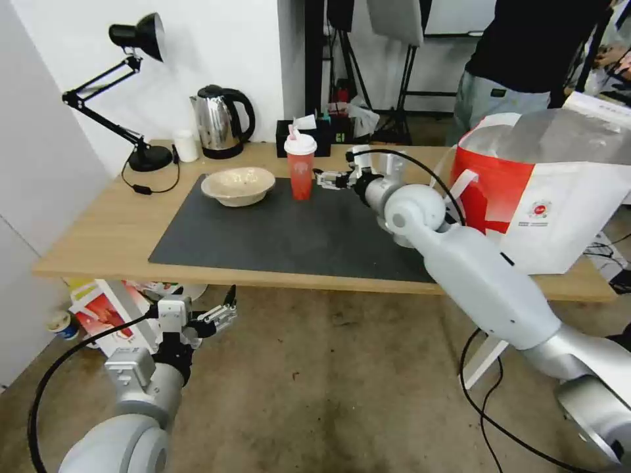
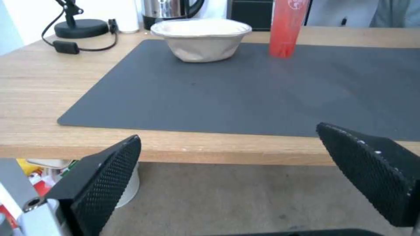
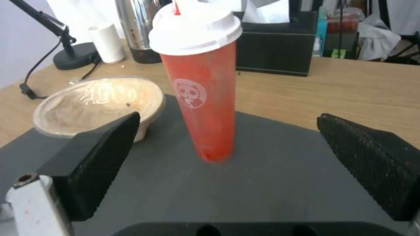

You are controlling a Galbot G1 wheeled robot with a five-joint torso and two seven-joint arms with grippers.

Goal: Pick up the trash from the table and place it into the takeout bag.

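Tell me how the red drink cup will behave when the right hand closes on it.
The red drink cup is tall on a narrow base, so a side nudge would probably tip it. Its walls look like thin plastic and may flex under a firm squeeze. The open right hand sits beside it at mid-height, which should limit toppling.

the long table (image 1: pixel 98 236) looks like light wood, smooth with a soft grain. the big dark grey mat (image 1: pixel 289 230) on it is flat and matt. the shallow beige bowl (image 1: pixel 238 184) looks like thin pressed paper, shiny inside and a bit crinkly. the tall red drink cup (image 3: pixel 205 105) is see-through plastic with a smooth white plastic lid. the shiny steel kettle (image 1: pixel 220 121) has a black handle. the boxy white and red takeout bag (image 1: pixel 545 190) looks smooth. the black finger pads (image 3: pixel 372 157) are rough and dotted.
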